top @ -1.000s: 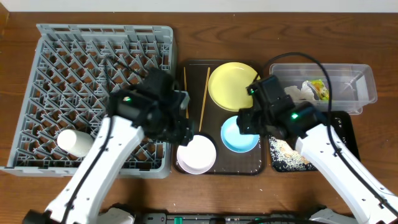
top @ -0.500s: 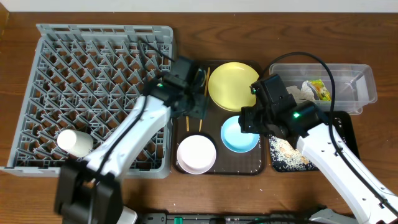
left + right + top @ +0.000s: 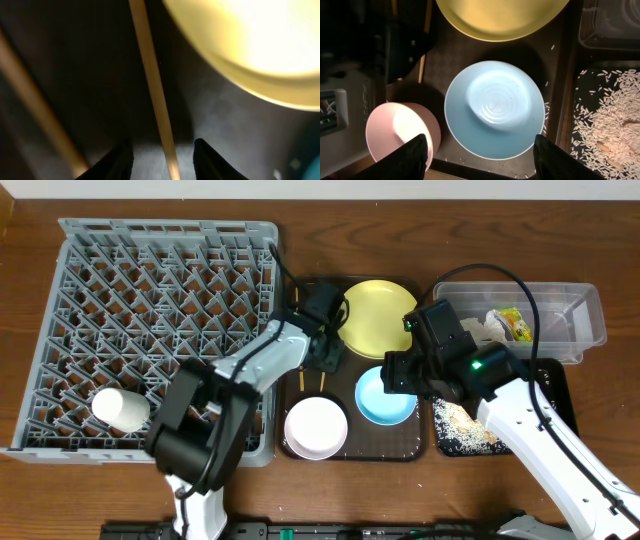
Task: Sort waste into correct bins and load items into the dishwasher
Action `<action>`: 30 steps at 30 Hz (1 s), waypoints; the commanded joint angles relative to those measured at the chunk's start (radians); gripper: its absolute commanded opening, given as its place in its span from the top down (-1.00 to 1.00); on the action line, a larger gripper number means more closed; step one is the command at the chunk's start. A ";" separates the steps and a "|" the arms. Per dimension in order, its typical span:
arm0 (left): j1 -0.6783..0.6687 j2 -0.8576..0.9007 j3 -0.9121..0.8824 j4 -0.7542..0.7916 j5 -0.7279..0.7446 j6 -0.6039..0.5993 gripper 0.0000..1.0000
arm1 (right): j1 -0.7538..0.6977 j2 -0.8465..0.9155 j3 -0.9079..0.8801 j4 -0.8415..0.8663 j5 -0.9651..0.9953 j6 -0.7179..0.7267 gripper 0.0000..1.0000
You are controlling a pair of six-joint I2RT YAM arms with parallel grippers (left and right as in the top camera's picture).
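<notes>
My left gripper (image 3: pixel 325 352) is low over the brown tray, beside the yellow plate (image 3: pixel 378 320). In the left wrist view it is open (image 3: pixel 164 161) with one wooden chopstick (image 3: pixel 154 95) between its fingers. The second chopstick (image 3: pixel 30 110) lies to the left. My right gripper (image 3: pixel 400 376) is open (image 3: pixel 480 160) above the light-blue bowl (image 3: pixel 495 110). The pinkish-white bowl (image 3: pixel 402 135) stands beside that bowl. The white cup (image 3: pixel 118 408) lies in the grey dish rack (image 3: pixel 150 290). The clear tub (image 3: pixel 560 305) holds the wrapper (image 3: pixel 515 323) and tissue (image 3: pixel 482 330). Rice (image 3: pixel 460 426) lies in the black tray (image 3: pixel 556 388).
The dark brown serving tray (image 3: pixel 350 454) holds the plate, both bowls and the chopsticks, between the rack and the two bins. A few rice grains (image 3: pixel 547 107) lie on it by the blue bowl. My left arm stretches across the rack's right edge.
My left arm has swung right from over the rack's right side to the brown tray and come down around a chopstick. The right arm has not moved.
</notes>
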 commanded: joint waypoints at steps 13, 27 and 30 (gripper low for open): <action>0.017 -0.024 0.036 -0.057 -0.024 -0.053 0.85 | -0.006 -0.005 0.000 -0.001 0.013 0.004 -0.34; 0.152 -0.450 0.048 -0.264 -0.292 -0.019 0.85 | -0.006 -0.005 0.000 -0.001 0.013 0.004 -0.34; 0.166 -0.440 0.034 -0.286 -0.338 0.035 0.85 | -0.006 -0.005 0.000 -0.001 0.013 0.004 -0.34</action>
